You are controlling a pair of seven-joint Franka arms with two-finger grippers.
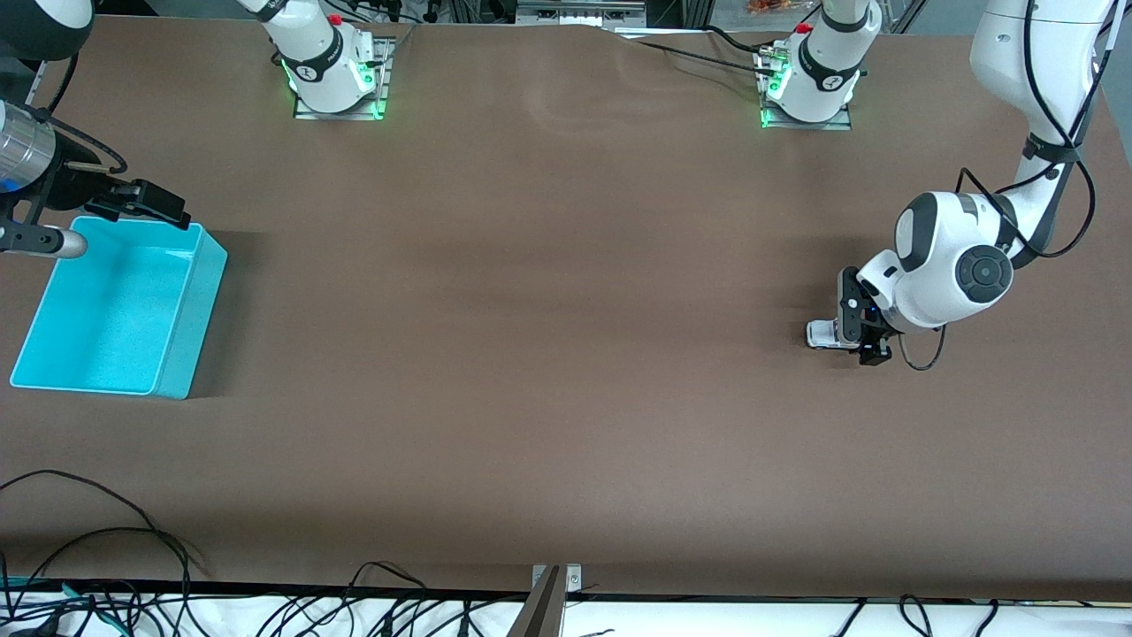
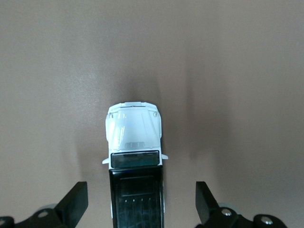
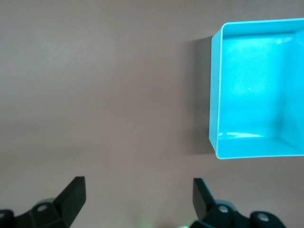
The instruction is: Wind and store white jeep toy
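Left claw (image 2: 137,204) open, straddling tiny white plastic jeep toy (image 2: 134,142) on desk; squeeze black rear squarely; right claw (image 3: 135,199) open, waiting near turquoise bin (image 3: 256,85).

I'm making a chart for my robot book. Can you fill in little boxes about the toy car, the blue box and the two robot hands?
toy: white jeep toy, on the table at the left arm's end
left gripper: open, fingers either side of the jeep, not touching
bin: turquoise bin, empty, at the right arm's end
right gripper: open, waiting by the bin
stored: not yet
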